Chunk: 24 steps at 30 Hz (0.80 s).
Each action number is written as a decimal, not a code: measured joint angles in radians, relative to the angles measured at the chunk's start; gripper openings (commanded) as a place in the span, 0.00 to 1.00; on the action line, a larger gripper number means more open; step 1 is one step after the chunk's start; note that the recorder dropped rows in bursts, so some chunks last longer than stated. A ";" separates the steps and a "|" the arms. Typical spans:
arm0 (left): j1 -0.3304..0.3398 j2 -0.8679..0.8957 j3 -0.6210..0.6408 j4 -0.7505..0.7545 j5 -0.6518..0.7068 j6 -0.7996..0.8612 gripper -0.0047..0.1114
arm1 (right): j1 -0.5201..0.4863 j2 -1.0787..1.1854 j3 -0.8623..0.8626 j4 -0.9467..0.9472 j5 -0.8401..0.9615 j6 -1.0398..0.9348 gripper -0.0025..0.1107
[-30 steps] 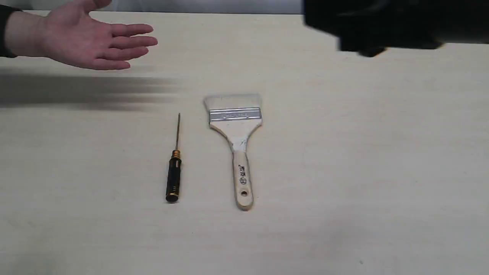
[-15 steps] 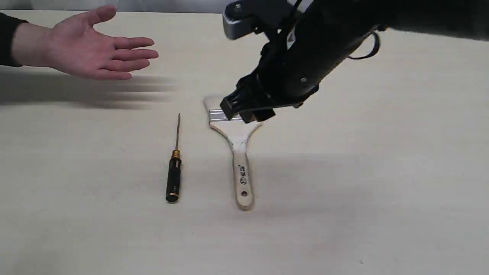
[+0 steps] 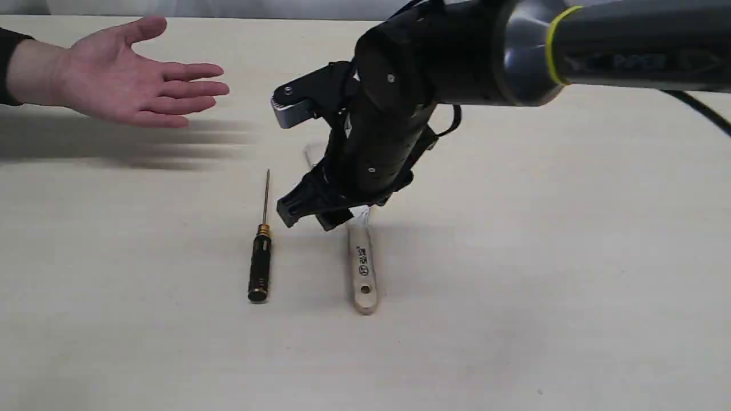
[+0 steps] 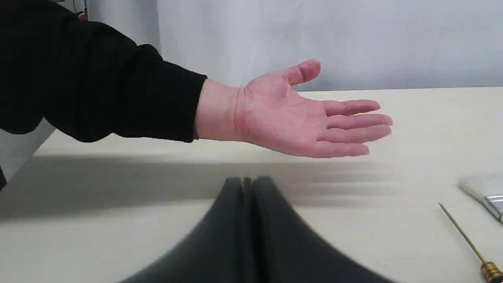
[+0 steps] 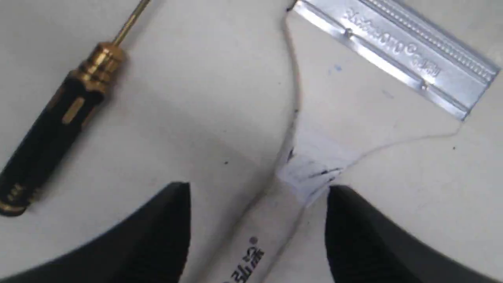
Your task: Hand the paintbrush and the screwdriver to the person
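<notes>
Right gripper (image 5: 259, 192) is half open, its jaws either side of the paintbrush (image 3: 363, 268) neck just below the ferrule, nothing grasped yet. The paintbrush lies flat on the table (image 3: 571, 257). The screwdriver (image 3: 260, 262) lies just beside it, parallel, on the exterior view's left. Left gripper (image 4: 246, 181) is clenched on nothing. The person's hand (image 3: 125, 74) is open palm-up at far left, well apart from both tools.
</notes>
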 measured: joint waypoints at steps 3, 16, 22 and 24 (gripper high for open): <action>0.000 0.000 0.000 0.000 0.000 0.000 0.04 | 0.008 0.029 -0.030 -0.045 0.033 0.061 0.51; 0.000 0.000 0.000 0.000 0.000 0.000 0.04 | 0.008 0.143 -0.046 -0.058 0.026 0.174 0.50; 0.000 0.000 0.000 0.000 0.000 0.000 0.04 | 0.008 0.151 -0.052 -0.058 0.005 0.192 0.44; 0.000 0.000 0.000 0.000 0.000 0.000 0.04 | 0.008 0.153 -0.055 -0.058 -0.010 0.207 0.32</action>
